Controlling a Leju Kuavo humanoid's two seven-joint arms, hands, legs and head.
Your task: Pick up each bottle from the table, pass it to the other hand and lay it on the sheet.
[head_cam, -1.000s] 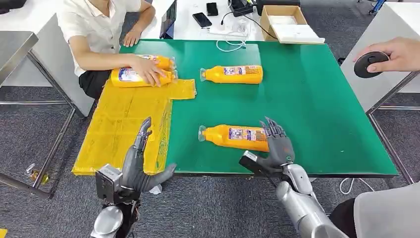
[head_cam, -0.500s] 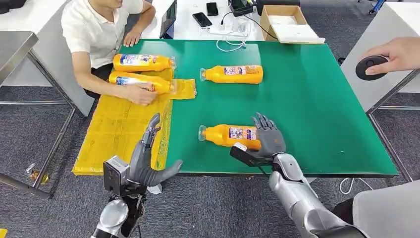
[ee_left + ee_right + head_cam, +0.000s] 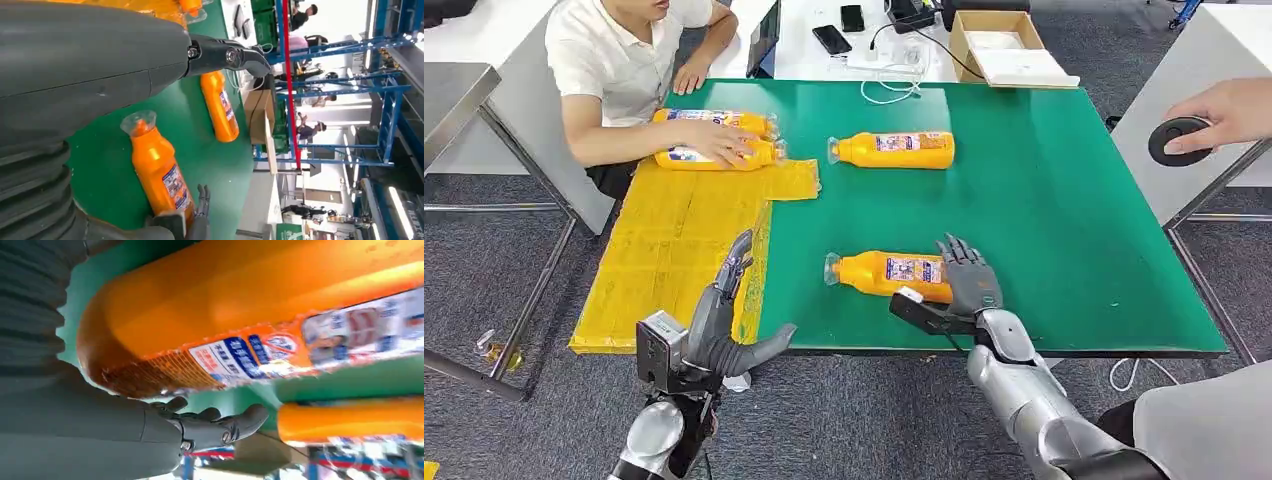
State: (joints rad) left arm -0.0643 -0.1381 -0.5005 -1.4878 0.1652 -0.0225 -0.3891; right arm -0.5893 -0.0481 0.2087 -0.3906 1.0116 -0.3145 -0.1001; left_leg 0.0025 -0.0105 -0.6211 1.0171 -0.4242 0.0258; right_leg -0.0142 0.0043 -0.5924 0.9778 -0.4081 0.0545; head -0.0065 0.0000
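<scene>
- Grey carpet is seen around a green table (image 3: 1064, 220), and a yellow sheet (image 3: 674, 250) is spread over the table's left part, hanging over its left edge.
- Near the front edge of the table a near bottle (image 3: 889, 273) is laid on its side, with its cap turned to the sheet.
- The right hand (image 3: 959, 290) is placed at the base end of this bottle; the fingers (image 3: 964, 255) are spread behind the base and the thumb is stretched in front of it, along the table edge. In the right wrist view the bottle (image 3: 250, 315) is seen just beside the palm, but a firm grip cannot be told.
- The left hand (image 3: 719, 325) is held in front of the table, over the near corner of the sheet, with fingers apart and nothing in it.
- A far bottle (image 3: 892, 149) is laid further back on the green surface, well apart from both hands.
- Two more bottles (image 3: 714, 138) are laid at the far end of the sheet, under the hand of a seated person (image 3: 624, 70).
</scene>
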